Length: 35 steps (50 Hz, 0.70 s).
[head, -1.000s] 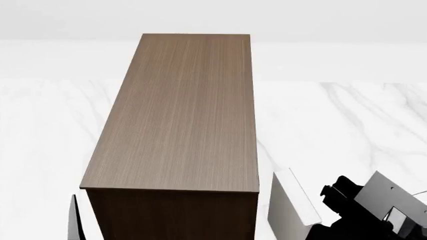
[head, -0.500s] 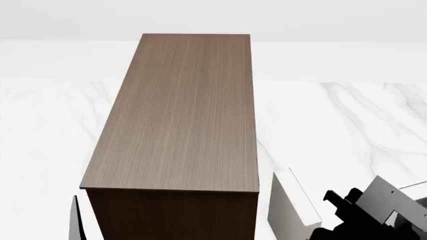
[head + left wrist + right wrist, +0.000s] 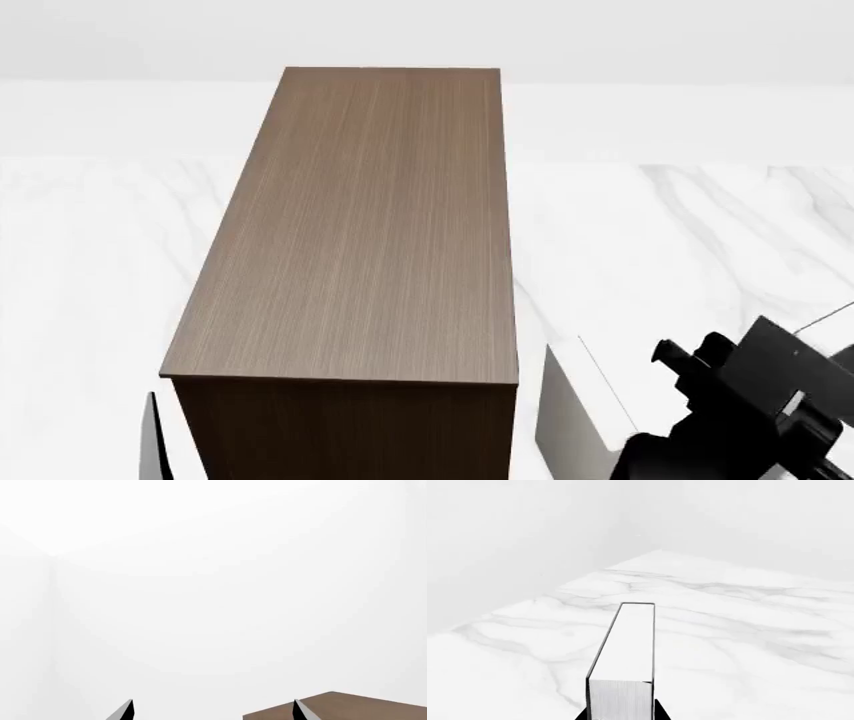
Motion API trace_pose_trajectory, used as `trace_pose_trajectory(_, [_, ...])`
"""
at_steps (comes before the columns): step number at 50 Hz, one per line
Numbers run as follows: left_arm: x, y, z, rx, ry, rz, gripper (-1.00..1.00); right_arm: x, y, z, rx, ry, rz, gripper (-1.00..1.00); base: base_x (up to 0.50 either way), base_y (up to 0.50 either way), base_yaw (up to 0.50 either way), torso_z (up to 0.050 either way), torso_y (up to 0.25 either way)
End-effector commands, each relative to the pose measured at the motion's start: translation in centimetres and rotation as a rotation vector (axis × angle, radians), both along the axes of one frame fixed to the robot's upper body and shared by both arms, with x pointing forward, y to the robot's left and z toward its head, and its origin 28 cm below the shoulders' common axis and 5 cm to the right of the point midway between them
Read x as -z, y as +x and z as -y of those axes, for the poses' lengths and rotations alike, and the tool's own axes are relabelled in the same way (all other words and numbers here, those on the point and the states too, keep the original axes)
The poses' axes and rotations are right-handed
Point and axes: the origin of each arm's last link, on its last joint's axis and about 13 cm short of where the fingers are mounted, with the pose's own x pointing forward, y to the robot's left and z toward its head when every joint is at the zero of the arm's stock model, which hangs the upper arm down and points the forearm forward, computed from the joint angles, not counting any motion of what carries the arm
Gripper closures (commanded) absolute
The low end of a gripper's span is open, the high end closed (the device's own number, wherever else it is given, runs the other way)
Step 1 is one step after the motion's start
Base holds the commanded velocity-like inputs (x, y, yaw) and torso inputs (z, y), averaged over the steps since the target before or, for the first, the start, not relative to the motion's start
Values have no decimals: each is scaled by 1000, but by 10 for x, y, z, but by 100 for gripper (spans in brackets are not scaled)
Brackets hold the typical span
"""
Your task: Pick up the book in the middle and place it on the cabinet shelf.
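Right gripper (image 3: 620, 716) sits at the bottom edge of the right wrist view, jaws clamped on the lower end of the book (image 3: 624, 650). The book sticks out away from the camera, white page edges facing it, held clear of the marble floor (image 3: 747, 630). In the head view the same book (image 3: 577, 410) hangs at the right edge, beyond the right gripper, with its upper end below the level of the cabinet top.

Risks, as a judgement: the grip is on one end only, so the long overhang can lever the book and let it slip or rotate in the jaws. If the arm swings left before lifting, the book likely hits the cabinet's side.

Left gripper (image 3: 213, 712) shows only two dark fingertips, spread apart with nothing between them; it is idle, beside a corner of the cabinet top.

Versus a second ago in the head view: the right wrist has risen a little, its light flat face still showing. The book has risen too; the cabinet looks unchanged in position.
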Motion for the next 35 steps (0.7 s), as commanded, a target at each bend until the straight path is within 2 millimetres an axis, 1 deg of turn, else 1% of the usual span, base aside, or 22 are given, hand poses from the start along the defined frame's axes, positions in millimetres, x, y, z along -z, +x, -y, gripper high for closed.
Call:
trace_pose_trajectory(1, [-2, 1, -2, -16, -3, 9, -100, -80, -10, -14, -101, -188, 278, 100, 0, 0, 0, 0, 10])
trace_pose_trajectory(2, [-2, 1, -2, -16, -3, 9, -100, -80, -10, -14, -101, -188, 278, 100, 0, 0, 0, 0, 0])
trace_pose_trajectory(3, [-3, 1, -2, -16, -4, 10, -100, -95, -13, -16, -112, -227, 322, 100, 0, 0, 0, 0, 0])
trace_pose_trajectory(5, [-3, 1, -2, -17, -4, 11, -100, -105, -17, -17, -118, -244, 352, 100, 0, 0, 0, 0, 0])
trace_pose_trajectory(6, [-3, 1, -2, -17, -5, 12, -100, -113, -21, -18, -117, -268, 381, 100, 0, 0, 0, 0, 0])
trace_pose_trajectory(9, [-3, 1, -2, -17, -5, 12, -100, -113, -21, -18, -117, -268, 381, 100, 0, 0, 0, 0, 3])
trace_pose_trajectory(10, [-3, 1, -2, -18, -5, 13, -100, -127, -26, -19, -120, -292, 433, 100, 0, 0, 0, 0, 0])
trace_pose_trajectory(12, [-3, 2, -2, -18, -6, 12, -100, -132, -29, -19, -128, -285, 451, 100, 0, 0, 0, 0, 0])
trace_pose_trajectory(13, [-4, 2, -2, -18, -6, 12, -100, -138, -31, -21, -144, -290, 473, 100, 0, 0, 0, 0, 0])
trace_pose_trajectory(15, [-4, 2, -2, -18, -6, 13, -100, -142, -34, -22, -160, -284, 497, 100, 0, 0, 0, 0, 0])
trace_pose_trajectory(19, [-4, 2, -2, -18, -5, 13, -100, -153, -40, -28, -258, -229, 541, 100, 0, 0, 0, 0, 3])
trace_pose_trajectory(23, [-4, 2, -2, -18, -6, 13, -100, -165, -48, -32, -318, -208, 602, 100, 0, 0, 0, 0, 0])
trace_pose_trajectory(25, [-4, 2, -2, -18, -6, 13, -100, -165, -48, -32, -318, -208, 602, 100, 0, 0, 0, 0, 5])
trace_pose_trajectory(26, [-4, 2, -2, -18, -6, 13, -100, -178, -56, -36, -381, -160, 653, 100, 0, 0, 0, 0, 0])
trace_pose_trajectory(28, [-4, 2, -2, -18, -6, 14, -100, -184, -61, -40, -457, -98, 693, 100, 0, 0, 1, 0, 0])
trace_pose_trajectory(31, [-4, 2, -2, -16, -5, 12, -100, -193, -68, -45, -538, -61, 750, 100, 0, 0, 0, 0, 0])
trace_pose_trajectory(35, [-4, 2, -2, -16, -4, 14, -100, -198, -73, -49, -596, -8, 784, 100, 0, 0, 0, 0, 3])
